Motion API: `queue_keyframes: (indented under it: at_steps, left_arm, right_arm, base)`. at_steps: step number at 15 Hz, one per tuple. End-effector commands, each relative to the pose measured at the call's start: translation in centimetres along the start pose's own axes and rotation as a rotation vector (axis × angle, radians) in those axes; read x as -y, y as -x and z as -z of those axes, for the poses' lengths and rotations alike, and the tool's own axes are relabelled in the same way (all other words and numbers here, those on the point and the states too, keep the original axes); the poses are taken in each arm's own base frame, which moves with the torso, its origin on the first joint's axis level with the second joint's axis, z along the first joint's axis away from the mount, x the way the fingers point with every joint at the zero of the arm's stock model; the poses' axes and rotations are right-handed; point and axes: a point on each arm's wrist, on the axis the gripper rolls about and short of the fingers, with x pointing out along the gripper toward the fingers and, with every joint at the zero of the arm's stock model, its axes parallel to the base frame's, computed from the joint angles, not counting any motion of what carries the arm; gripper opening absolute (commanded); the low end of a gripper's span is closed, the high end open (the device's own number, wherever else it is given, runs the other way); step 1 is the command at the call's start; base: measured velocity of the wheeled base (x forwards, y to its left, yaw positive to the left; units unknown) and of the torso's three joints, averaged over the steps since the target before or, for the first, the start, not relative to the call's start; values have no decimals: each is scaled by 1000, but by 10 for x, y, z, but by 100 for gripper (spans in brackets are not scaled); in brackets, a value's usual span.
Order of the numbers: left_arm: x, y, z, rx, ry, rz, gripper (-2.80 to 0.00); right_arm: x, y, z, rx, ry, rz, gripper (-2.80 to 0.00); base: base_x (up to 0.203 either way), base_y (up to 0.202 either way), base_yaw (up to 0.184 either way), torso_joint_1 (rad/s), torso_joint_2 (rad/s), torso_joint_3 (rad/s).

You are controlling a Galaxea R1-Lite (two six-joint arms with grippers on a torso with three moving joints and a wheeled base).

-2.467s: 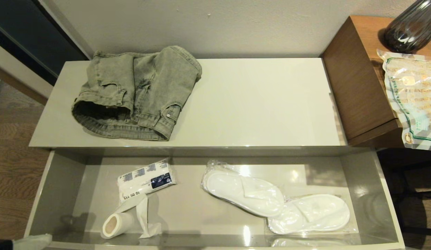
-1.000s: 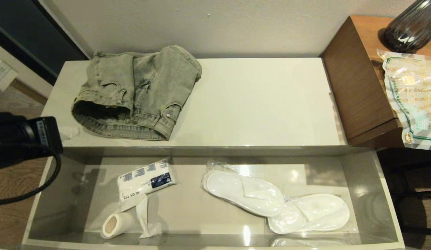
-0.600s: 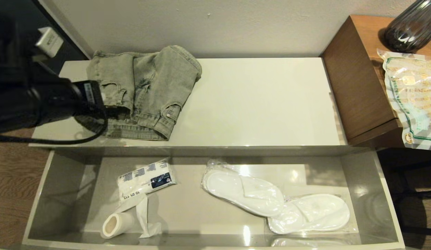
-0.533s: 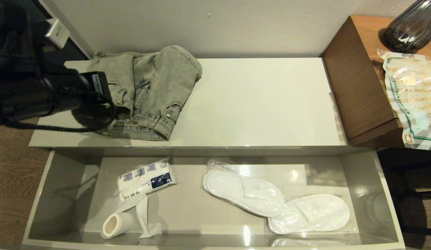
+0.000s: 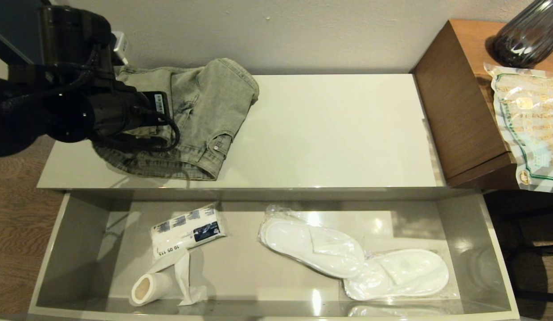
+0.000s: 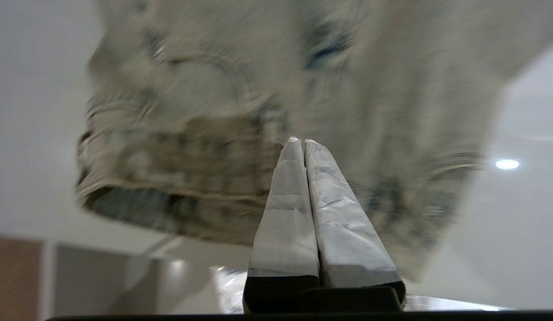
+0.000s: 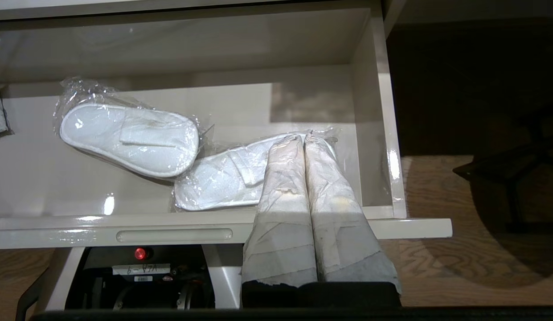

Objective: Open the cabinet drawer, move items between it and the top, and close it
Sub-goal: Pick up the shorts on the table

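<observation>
The cabinet drawer (image 5: 51, 254) stands pulled open below the glossy top (image 5: 329, 129). A folded grey-green denim garment (image 5: 205, 111) lies on the top's left half. Two plastic-wrapped white slippers (image 5: 314, 247) (image 5: 399, 274) lie in the drawer's right half. My left arm (image 5: 80, 116) reaches in over the garment's left part. In its wrist view the left gripper (image 6: 301, 141) is shut and empty, its tips pointing at the garment's (image 6: 223, 89) rolled edge. My right gripper (image 7: 303, 137) hangs shut and empty before the drawer's front rim (image 7: 58, 223), near one slipper (image 7: 218, 178).
A white printed packet (image 5: 187, 229) and a roll of white paper (image 5: 149, 287) lie in the drawer's left half. A brown wooden desk (image 5: 459, 102) adjoins the top on the right, bearing a green-printed bag (image 5: 526, 120) and a dark vase (image 5: 528, 35). A wall runs behind.
My left arm has moved from beside the drawer's left end and swung in over the top, ending above the garment's left part. Its gripper stayed shut. The items have not moved.
</observation>
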Motion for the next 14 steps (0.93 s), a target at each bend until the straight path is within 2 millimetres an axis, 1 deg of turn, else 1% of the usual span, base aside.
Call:
queue_keyframes:
  at_steps: [1, 3, 4, 5, 7, 9, 11, 12, 14]
  left_arm:
    - [1, -7, 7, -26, -18, -70, -280]
    - [1, -10, 14, -46, -34, -109, -280]
    - [2, -11, 16, -52, -36, -111, -118]
    - [3, -14, 19, -56, -37, -108, 0]
    - [4, -14, 19, -52, -34, -95, 0]
    - [13, -10, 19, -49, -31, -60, 0]
    - [16, -10, 20, -49, -33, -47, 0]
    - [27, -13, 24, -53, -47, -20, 0]
    - [35, -16, 24, -45, -73, -4, 0]
  right_arm:
    - [0, 0, 0, -3, 0, -1, -280]
    - [0, 0, 0, -3, 0, -1, -280]
    - [0, 0, 0, -3, 0, -1, -280]
    - [0, 0, 0, -3, 0, -1, -280]
    - [0, 0, 0, -3, 0, -1, -280]
    - [0, 0, 0, -3, 0, -1, -280]
    - [0, 0, 0, -3, 0, -1, -280]
    - [0, 0, 0, -3, 0, -1, -280]
    - [0, 0, 0, -3, 0, -1, -280]
  base:
    - [0, 0, 0, 0, 0, 0]
    - [0, 0, 0, 0, 0, 0]
    - [0, 0, 0, 0, 0, 0]
    - [0, 0, 0, 0, 0, 0]
    - [0, 0, 0, 0, 0, 0]
    - [0, 0, 0, 0, 0, 0]
    - [0, 0, 0, 0, 0, 0]
    - [0, 0, 0, 0, 0, 0]
    - [0, 0, 0, 0, 0, 0]
